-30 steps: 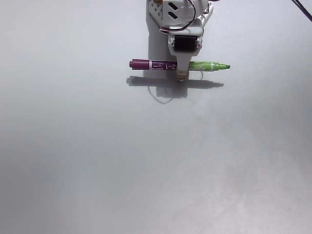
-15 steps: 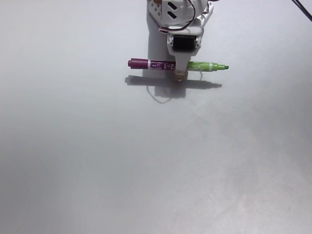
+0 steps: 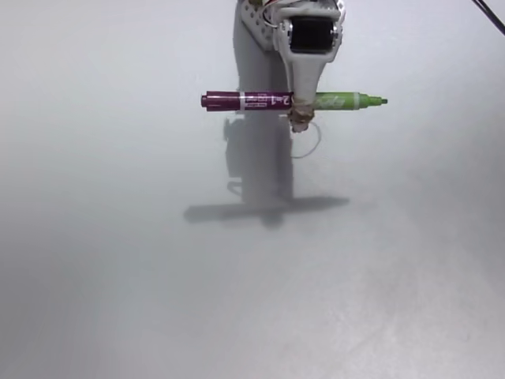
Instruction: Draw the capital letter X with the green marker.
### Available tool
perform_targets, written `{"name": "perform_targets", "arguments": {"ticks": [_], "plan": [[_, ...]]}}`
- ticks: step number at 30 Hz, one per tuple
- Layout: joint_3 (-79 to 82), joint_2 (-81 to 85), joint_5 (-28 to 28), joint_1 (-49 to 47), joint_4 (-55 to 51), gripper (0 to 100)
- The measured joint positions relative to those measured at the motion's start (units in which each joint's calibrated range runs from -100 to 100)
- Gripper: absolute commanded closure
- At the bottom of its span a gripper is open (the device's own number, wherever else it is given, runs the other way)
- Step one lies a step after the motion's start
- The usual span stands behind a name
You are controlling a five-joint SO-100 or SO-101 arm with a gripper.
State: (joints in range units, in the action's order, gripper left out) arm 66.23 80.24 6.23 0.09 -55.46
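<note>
Where the hand [image 3: 301, 120] grips: green marker [image 3: 260, 100], half purple, half green.

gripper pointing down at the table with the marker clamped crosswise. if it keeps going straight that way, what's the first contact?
Probably only the bare table. The gripper holds the green marker level, well above its shadow, and nothing lies under it. Depth is hard to judge from this view.

Soft, even light; diffuse shadow (slightly blurred) on the table [image 3: 118, 276].
</note>
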Motion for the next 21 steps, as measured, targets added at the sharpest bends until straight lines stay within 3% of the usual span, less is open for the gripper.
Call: {"name": "perform_targets", "arguments": {"ticks": [6, 10, 15, 21], "plan": [[-38.1, -22.5, 7.0, -1.5, -10.2, 99], [-56.7, -34.3, 13.8, 2.2, -10.9, 99], [-60.8, -44.1, 21.2, 10.8, -7.2, 99], [-55.9, -56.5, 29.5, 20.4, 15.3, 99]]}}
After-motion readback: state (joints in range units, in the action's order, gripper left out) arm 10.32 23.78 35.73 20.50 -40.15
